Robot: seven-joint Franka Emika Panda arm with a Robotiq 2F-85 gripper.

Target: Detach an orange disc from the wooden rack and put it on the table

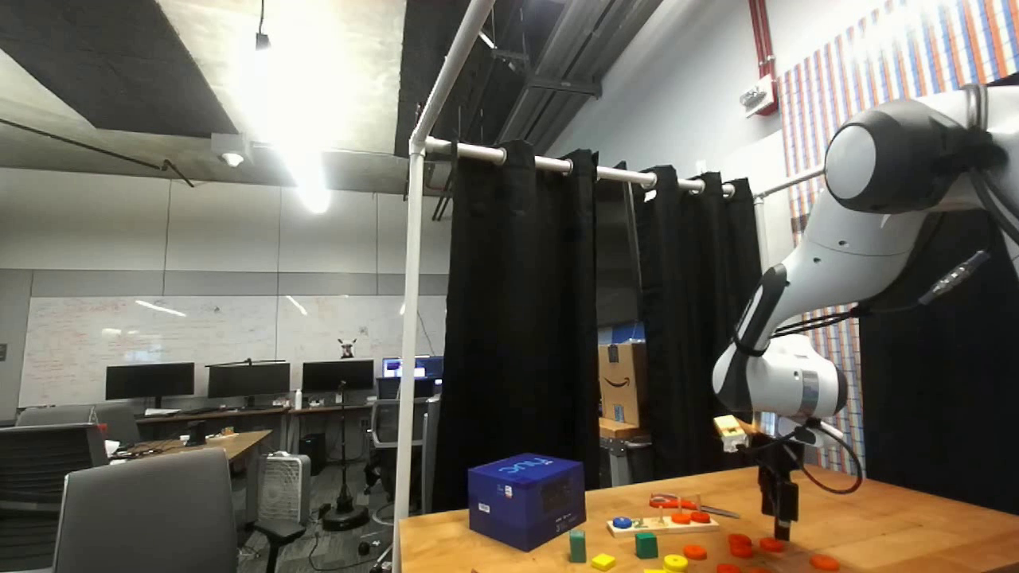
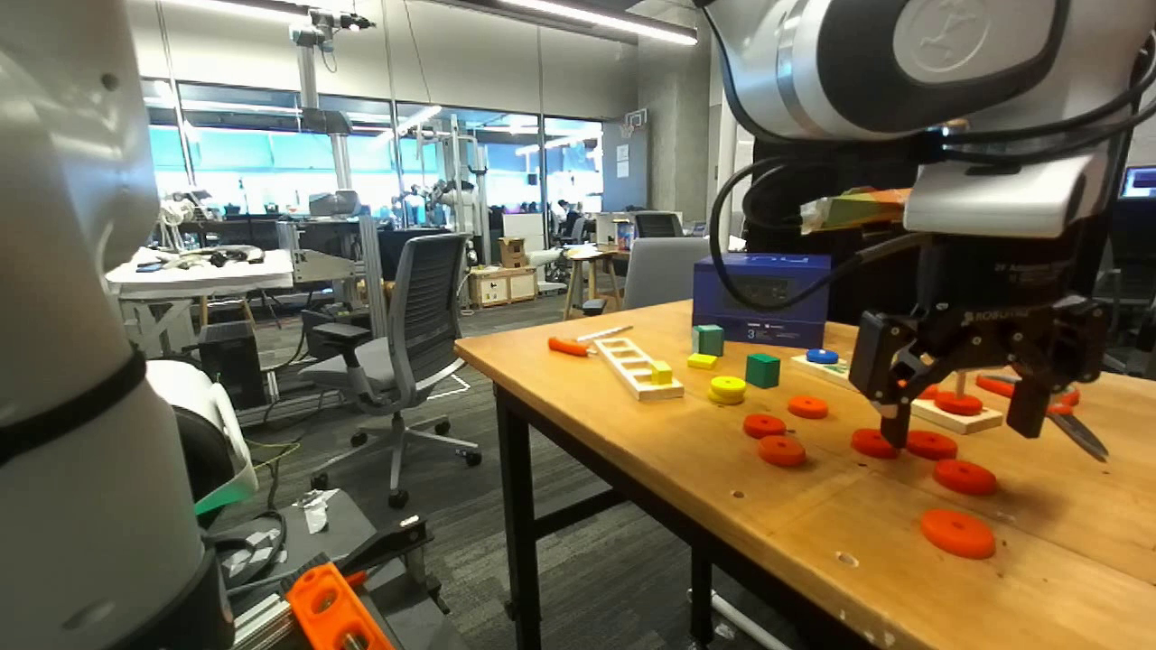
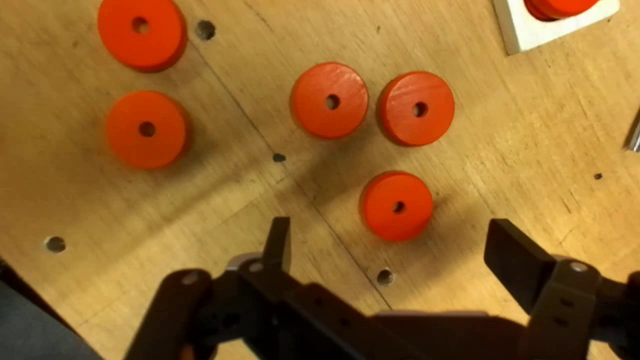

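The wooden rack [image 1: 667, 528] lies on the tan table [image 1: 884, 509], with pegs, a blue disc [image 1: 622, 523] at one end and orange discs [image 1: 700, 517] at the other. In an exterior view the rack [image 2: 980, 422] is partly hidden behind my gripper [image 2: 959, 433]. The wrist view shows only the rack's corner [image 3: 517, 35] and an orange disc on it [image 3: 562, 6] at the top right. My gripper [image 3: 389, 223] is open and empty above the table. A loose orange disc [image 3: 397, 206] lies on the table, seen between the fingertips; several more [image 3: 330, 100] lie nearby.
A blue box [image 2: 799, 327] stands at the back. Green blocks [image 2: 763, 370], yellow pieces [image 2: 727, 390] and a ladder-like wooden frame [image 2: 623, 366] are on the table. An orange-handled tool [image 1: 673, 501] lies beside the rack. The table's edge shows at the wrist view's lower left.
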